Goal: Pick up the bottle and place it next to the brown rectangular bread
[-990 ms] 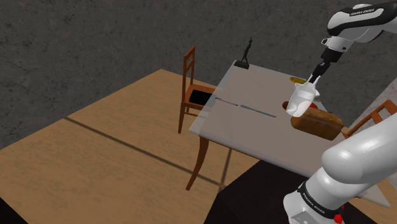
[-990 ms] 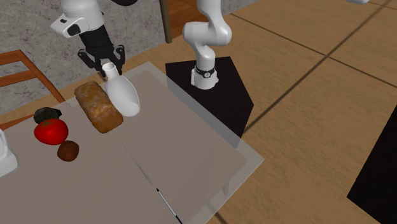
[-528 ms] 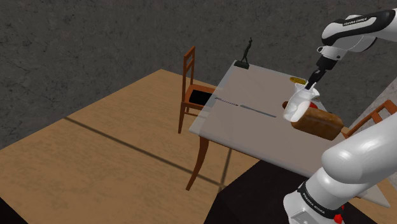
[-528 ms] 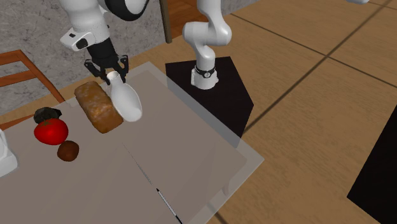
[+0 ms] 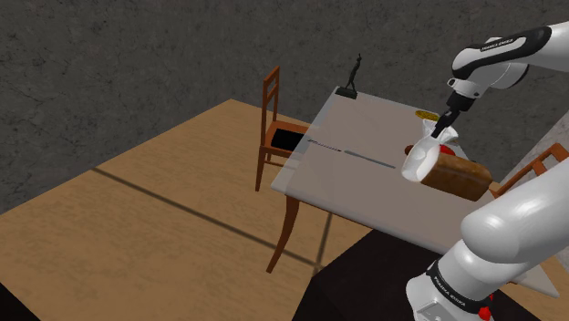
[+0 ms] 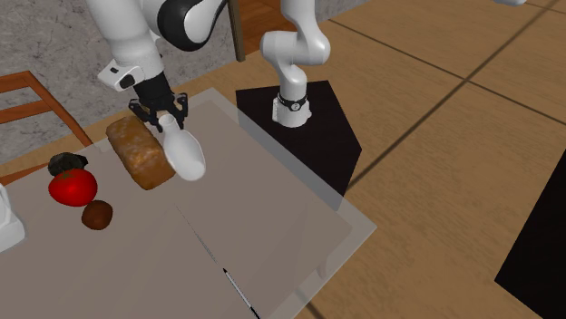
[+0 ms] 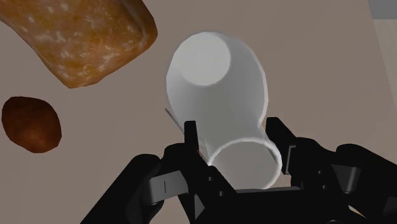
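Observation:
A plain white bottle (image 5: 418,160) (image 6: 184,154) (image 7: 213,89) hangs tilted just above the table, held by its neck in my black gripper (image 5: 443,129) (image 6: 163,118) (image 7: 236,149), which is shut on it. The brown rectangular bread loaf (image 5: 456,177) (image 6: 138,152) (image 7: 83,35) lies on the table right beside the bottle. In the wrist view the fingers (image 7: 191,137) clasp the bottle's neck on both sides, with its wide base pointing away from the hand. I cannot tell whether the base touches the tabletop.
On the pale table (image 5: 351,137) (image 6: 272,236) lie a red tomato (image 6: 73,187), a small round brown item (image 6: 97,215) (image 7: 32,124), a dark lump (image 6: 66,163) and a thin dark utensil (image 5: 351,152) (image 6: 238,294). A dark figurine (image 5: 352,77) stands at the far corner. Wooden chairs (image 5: 274,128) flank the table.
The gripper has carried the bottle lower and sideways along the loaf, toward the shoulder view's left, and the bottle now hangs closer to the tabletop. The grip is unchanged.

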Robot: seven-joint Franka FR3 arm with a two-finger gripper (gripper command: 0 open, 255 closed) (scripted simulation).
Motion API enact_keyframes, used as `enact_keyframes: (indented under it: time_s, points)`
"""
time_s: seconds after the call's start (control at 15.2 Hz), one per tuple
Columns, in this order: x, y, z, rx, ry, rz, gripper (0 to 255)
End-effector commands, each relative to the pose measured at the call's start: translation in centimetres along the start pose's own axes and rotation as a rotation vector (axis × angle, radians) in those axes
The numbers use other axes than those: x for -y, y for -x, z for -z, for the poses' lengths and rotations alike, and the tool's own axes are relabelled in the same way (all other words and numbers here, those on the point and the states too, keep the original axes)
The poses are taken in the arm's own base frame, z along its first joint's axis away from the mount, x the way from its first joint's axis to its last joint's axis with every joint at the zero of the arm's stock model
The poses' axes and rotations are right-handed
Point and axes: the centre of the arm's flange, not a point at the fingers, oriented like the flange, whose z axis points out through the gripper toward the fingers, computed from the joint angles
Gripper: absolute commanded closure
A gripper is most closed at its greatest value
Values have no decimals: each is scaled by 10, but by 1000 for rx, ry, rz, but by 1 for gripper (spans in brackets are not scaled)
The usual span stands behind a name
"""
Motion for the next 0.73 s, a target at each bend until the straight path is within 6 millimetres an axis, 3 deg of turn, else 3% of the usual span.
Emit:
enact_keyframes:
  time_s: [0.0,0.33,0.66]
  points:
    - [1,1,-9,-1,1,0,255]
    - [1,3,-33,-1,1,0,255]
    - [1,3,-33,-1,1,0,255]
